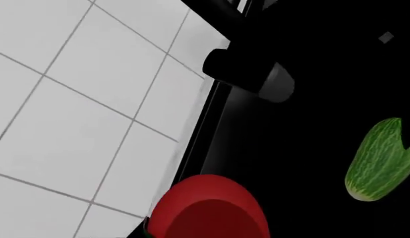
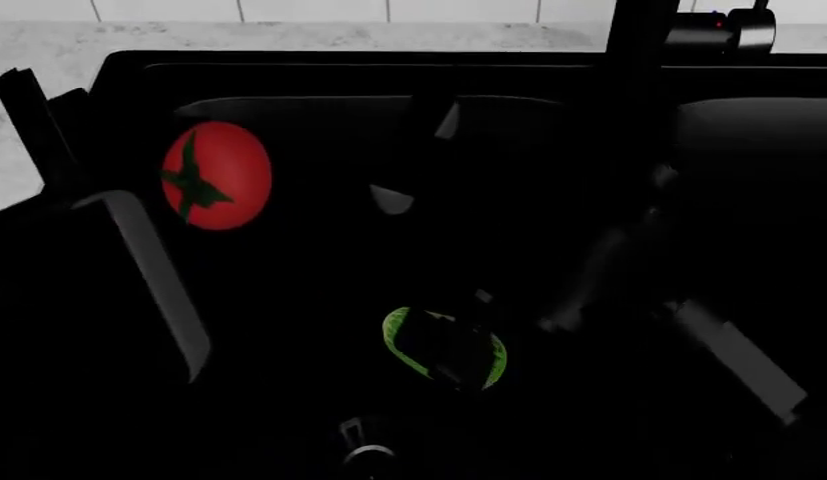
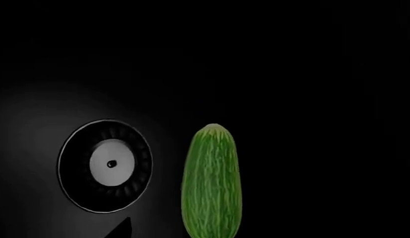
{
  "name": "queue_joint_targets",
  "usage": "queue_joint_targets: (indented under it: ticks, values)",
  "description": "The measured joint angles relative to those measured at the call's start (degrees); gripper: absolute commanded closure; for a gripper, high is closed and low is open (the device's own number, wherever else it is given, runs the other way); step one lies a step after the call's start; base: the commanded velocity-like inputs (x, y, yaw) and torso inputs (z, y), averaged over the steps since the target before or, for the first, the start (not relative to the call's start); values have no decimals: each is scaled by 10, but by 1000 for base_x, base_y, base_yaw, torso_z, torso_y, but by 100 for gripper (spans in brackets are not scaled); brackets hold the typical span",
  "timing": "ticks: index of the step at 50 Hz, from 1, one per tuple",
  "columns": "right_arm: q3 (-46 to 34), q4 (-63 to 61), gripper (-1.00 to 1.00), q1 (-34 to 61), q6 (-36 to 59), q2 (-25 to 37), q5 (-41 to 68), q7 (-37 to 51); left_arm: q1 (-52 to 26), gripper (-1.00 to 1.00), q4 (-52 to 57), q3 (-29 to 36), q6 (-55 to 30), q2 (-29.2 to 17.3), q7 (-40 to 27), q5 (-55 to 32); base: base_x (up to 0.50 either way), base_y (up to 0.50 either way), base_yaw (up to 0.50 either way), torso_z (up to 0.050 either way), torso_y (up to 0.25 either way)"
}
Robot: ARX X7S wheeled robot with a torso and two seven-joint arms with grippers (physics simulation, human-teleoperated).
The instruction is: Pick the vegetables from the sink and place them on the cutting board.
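The red tomato with its green star stem is up at the sink's back left, at the tip of my left gripper. In the left wrist view the tomato fills the space at the jaws, and the fingers are hidden behind it. The light-green cucumber lies on the floor of the black sink. My right gripper is over it, dark fingers crossing it. In the right wrist view the cucumber runs between the jaws, with a gap to one finger. The cutting board is out of view.
A silver drain grate sits beside the cucumber. The black faucet stands by the white tiled wall. A grey stone counter runs behind the sink. The cucumber also shows in the left wrist view.
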Motion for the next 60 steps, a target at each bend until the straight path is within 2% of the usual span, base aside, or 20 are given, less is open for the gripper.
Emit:
queue_joint_targets:
  ticks: [15,23,41,60]
  values:
    - [-23,245,-100,-9,-146,-99,-34,-29,4,100,12,-8,12,-10,-5,-6,14,0,4,-4,-1]
    - [-32,325,-100,-22,-197,-132,-40,-36,11,100,16,-9,14,-13,-4,-9,17,0,1,-1,0]
    - [-43,394,-100,-50,-241,-153,-38,-31,9,100,23,-9,15,-16,-2,-10,17,0,4,-3,-1]
    - [21,399,-100,-71,-250,-151,-114,-12,13,100,24,-4,17,-18,1,-8,17,0,4,-3,-2]
